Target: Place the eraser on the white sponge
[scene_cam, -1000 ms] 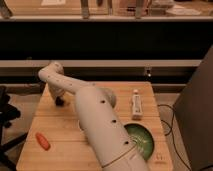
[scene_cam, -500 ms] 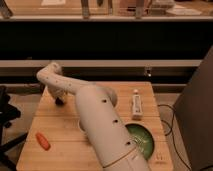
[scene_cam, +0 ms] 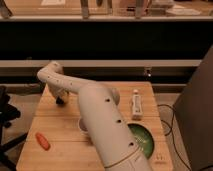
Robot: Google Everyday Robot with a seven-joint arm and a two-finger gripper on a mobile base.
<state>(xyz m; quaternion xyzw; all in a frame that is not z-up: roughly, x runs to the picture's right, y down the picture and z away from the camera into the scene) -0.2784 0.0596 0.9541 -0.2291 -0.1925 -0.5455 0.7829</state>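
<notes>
My white arm reaches from the bottom of the camera view across the wooden table (scene_cam: 60, 150) to its far left. My gripper (scene_cam: 60, 100) points down there, its dark tip just above or on the tabletop. A small dark shape sits at the tip; I cannot tell whether it is the eraser or part of the gripper. The white sponge does not show; the arm may be hiding it.
An orange carrot-shaped object (scene_cam: 42, 141) lies at the front left. A long white tube (scene_cam: 136, 106) lies at the right. A green bowl (scene_cam: 145, 141) sits at the front right, partly behind my arm. A white cup (scene_cam: 82, 125) peeks out beside the arm.
The arm's bend has shifted slightly. The gripper stays over the same spot at the far left of the table.
</notes>
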